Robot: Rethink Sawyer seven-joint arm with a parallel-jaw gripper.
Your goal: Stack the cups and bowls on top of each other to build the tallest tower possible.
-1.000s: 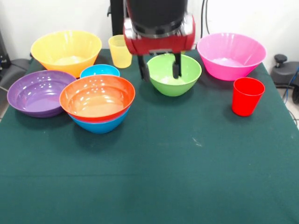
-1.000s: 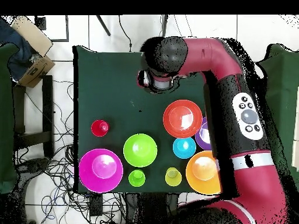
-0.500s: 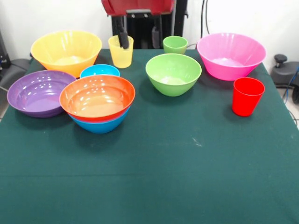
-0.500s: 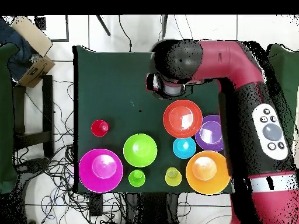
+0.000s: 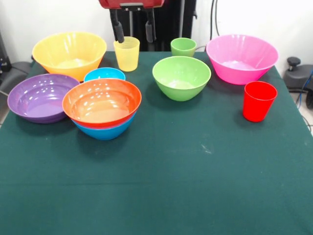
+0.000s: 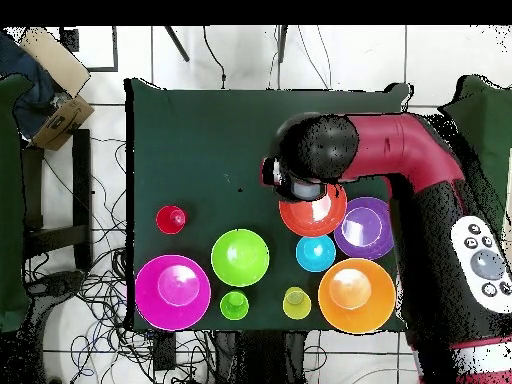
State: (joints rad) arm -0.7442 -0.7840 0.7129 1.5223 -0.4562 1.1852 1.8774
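The hand [image 5: 132, 32] hangs raised above the edge of the red-orange bowl, its two fingers apart and holding nothing.

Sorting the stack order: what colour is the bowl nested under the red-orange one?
Blue: the big blue bowl peeks out beneath the red-orange bowl, clearest in the front view.

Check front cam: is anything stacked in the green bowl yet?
No, the green bowl stands empty on the table, its bare inside showing, apart from the other bowls.

A glossy red-orange plastic bowl [image 5: 101, 102] sits nested in the big blue bowl [image 5: 105, 130]; the remaining bowls and three cups stand apart, upright.
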